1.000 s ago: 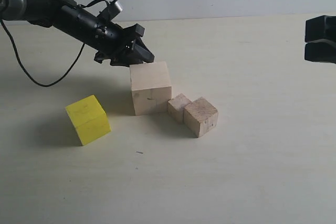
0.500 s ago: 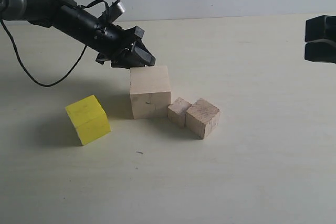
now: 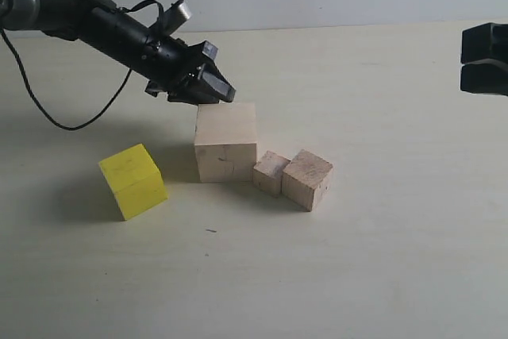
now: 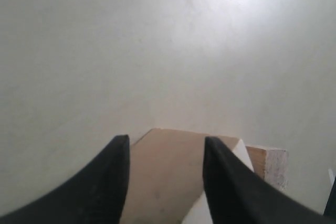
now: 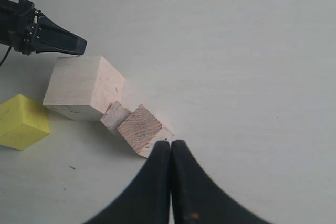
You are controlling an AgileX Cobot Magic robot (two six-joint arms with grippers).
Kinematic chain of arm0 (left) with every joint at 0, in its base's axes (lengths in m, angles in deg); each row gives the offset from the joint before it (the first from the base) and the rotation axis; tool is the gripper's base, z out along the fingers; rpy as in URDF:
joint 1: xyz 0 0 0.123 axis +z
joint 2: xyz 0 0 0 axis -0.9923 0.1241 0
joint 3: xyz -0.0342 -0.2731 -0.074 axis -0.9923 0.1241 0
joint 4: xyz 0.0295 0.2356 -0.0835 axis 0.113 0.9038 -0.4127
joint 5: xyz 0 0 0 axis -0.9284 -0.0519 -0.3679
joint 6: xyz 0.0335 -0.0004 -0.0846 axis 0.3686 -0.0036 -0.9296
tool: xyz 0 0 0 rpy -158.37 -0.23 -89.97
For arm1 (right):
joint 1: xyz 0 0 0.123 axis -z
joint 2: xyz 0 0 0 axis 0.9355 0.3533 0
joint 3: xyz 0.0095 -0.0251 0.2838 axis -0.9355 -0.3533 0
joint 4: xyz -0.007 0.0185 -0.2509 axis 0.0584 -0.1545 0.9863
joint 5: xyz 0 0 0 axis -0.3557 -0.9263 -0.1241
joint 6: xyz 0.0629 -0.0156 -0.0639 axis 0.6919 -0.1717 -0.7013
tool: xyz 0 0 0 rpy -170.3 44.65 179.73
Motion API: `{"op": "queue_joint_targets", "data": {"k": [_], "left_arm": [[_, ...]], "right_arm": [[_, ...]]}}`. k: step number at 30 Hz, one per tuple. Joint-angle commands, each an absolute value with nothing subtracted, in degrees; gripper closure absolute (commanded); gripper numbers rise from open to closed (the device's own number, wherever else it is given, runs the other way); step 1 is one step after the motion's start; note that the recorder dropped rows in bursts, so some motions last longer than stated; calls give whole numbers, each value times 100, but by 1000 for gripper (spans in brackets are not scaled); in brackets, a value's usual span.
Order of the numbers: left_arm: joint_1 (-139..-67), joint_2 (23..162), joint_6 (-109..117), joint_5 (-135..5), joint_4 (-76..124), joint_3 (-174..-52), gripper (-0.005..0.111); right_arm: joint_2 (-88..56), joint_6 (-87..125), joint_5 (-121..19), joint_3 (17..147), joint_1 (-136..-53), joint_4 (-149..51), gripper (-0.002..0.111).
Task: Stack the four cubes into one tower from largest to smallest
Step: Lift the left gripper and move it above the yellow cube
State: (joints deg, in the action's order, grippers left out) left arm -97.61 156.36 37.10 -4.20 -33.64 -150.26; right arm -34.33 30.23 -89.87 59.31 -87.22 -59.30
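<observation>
Cream worktop (image 3: 381,260) under a grey wall is shown in the exterior view, with all four cubes resting on it singly. The pale cube (image 3: 226,142) is set squarely, one face forward. The smallest cube (image 3: 271,173) is just beside its right foot and is touched by the mid cube (image 3: 308,179). Both are turned edge-forward. The yellow cube (image 3: 133,181) is placed well apart to the left, likewise turned. The left fingers (image 3: 213,90) are held against the pale cube's rear side, pointed down and right.

In the left wrist view those fingers (image 4: 113,182) are partly open, and the pale cube's rear side is seen between them.

In the right wrist view the right fingers (image 5: 157,182) are pressed together, empty, near the mid cube (image 5: 140,129).
</observation>
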Motion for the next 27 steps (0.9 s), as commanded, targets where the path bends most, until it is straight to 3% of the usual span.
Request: {"op": "queue_joint_targets", "data": {"k": [1,7,16,27], "left_arm": [[-9410,15105,3738,-393,-3354,-15138,62],[-8913,13621,3831,72,-2080,-15138,48],[-9153,12208,4086,-58,-659,-13595,48],[-10105,12085,4325,-1201,301,-12346,48]], "right_arm": [[-3420,2981,-8978,5976,-8752,-5871,108],[-3420,2981,-8994,5976,-8752,-5858,108],[-3420,2706,-8937,5976,-8752,-5858,108],[-3420,2380,-8875,5976,-8752,-5858,108]]}}
